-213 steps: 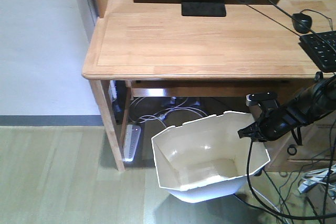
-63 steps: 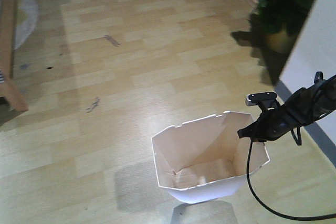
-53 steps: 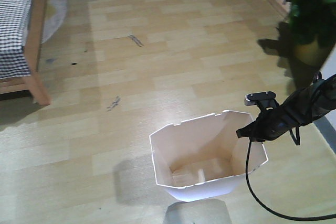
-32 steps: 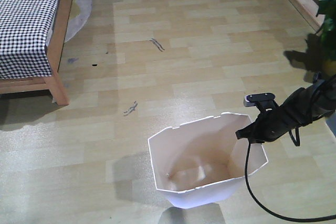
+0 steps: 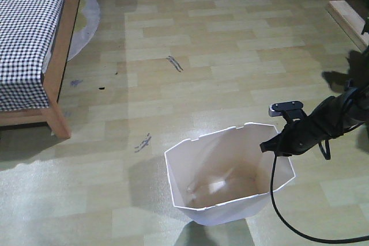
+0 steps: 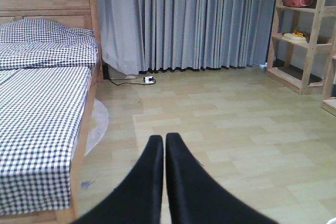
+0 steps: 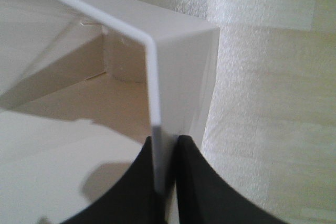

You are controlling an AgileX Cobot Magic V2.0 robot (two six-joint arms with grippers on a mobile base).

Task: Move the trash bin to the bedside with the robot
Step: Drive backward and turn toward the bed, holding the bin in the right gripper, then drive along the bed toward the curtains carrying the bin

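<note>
Right end effector point(image 7: 167, 140): clamped on the trash bin point(image 5: 202, 162) wall at its 3 o'clock rim, likely for carrying.
Left end effector point(image 6: 163, 139): closed, empty.
Bin: held off the floor point(image 5: 230, 56), well apart from the bed point(image 5: 31, 27) at 10 o'clock.

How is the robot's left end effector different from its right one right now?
The left end effector is shut on nothing, its fingers pressed together; the right end effector is clamped on the thin wall of the trash bin. The left one faces open floor with the bed beside it; the right one looks down into the bin. Both have black fingers and both are shut.
</note>
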